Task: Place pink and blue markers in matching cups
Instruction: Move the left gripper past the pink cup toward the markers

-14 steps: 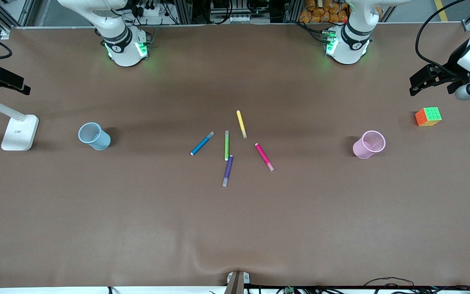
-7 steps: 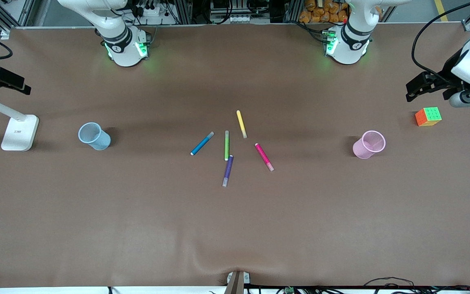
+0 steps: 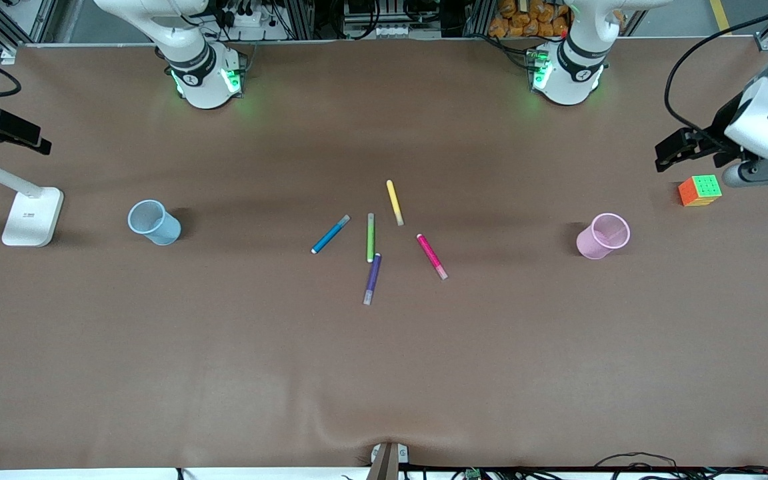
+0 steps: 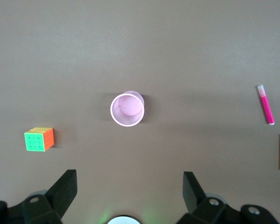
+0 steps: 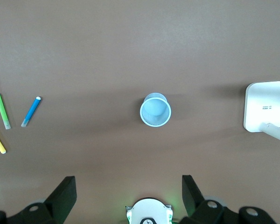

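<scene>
I see the pink marker (image 3: 432,256) and blue marker (image 3: 330,234) lying flat at mid-table among green (image 3: 370,237), yellow (image 3: 394,202) and purple (image 3: 372,279) markers. The pink cup (image 3: 602,236) stands upright toward the left arm's end, the blue cup (image 3: 153,223) toward the right arm's end. My left gripper (image 4: 129,192) hangs spread and empty above the table near a colour cube (image 3: 699,190); my right gripper (image 5: 129,192) is spread and empty too, high over the blue cup's end.

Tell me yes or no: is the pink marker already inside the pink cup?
No: the pink marker lies flat on the table among the other markers, apart from the empty pink cup.
</scene>
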### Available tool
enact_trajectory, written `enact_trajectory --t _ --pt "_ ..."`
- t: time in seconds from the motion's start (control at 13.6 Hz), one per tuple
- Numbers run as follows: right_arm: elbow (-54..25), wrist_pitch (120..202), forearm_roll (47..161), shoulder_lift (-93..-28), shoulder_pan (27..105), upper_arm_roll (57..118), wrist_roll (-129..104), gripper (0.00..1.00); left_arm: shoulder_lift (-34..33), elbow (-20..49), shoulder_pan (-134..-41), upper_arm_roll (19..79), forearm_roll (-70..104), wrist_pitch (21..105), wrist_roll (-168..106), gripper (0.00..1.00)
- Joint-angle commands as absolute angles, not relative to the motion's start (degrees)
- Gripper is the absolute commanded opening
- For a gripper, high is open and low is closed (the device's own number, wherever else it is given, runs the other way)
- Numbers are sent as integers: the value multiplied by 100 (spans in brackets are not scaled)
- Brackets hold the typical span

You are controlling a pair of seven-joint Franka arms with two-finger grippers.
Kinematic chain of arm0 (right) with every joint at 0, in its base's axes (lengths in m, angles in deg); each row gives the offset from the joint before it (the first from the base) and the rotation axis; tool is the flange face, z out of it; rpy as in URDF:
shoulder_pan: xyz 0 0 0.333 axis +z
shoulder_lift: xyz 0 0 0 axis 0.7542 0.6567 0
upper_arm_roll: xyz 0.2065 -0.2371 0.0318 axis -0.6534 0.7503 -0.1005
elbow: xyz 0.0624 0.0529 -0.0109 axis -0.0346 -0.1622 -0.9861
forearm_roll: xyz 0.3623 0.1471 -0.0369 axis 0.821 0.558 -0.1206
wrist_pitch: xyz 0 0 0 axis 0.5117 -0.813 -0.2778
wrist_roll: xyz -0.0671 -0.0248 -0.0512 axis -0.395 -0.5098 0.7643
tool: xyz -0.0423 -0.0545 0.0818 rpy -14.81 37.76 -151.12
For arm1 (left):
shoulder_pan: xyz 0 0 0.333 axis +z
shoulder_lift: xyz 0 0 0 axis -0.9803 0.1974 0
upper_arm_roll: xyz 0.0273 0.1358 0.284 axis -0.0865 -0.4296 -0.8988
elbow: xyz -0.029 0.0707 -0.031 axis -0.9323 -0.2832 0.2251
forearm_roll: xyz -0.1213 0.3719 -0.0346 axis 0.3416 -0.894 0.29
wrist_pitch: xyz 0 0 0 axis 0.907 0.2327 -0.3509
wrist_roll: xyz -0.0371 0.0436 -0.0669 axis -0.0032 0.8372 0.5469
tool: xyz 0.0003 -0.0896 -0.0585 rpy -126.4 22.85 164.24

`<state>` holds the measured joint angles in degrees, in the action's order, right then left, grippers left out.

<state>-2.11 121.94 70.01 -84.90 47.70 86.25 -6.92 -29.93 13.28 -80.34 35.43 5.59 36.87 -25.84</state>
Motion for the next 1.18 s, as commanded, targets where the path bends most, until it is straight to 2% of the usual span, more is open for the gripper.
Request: enact_trajectory --t 0.0,1.1 --pt "-44 12126 7033 -8414 4755 8616 -770 100 -2916 1303 -8143 3600 746 3518 -2116 100" --pt "-53 12126 7024 -8414 4755 8598 -779 100 -1932 1259 -8213 3785 1740 3499 -1447 100"
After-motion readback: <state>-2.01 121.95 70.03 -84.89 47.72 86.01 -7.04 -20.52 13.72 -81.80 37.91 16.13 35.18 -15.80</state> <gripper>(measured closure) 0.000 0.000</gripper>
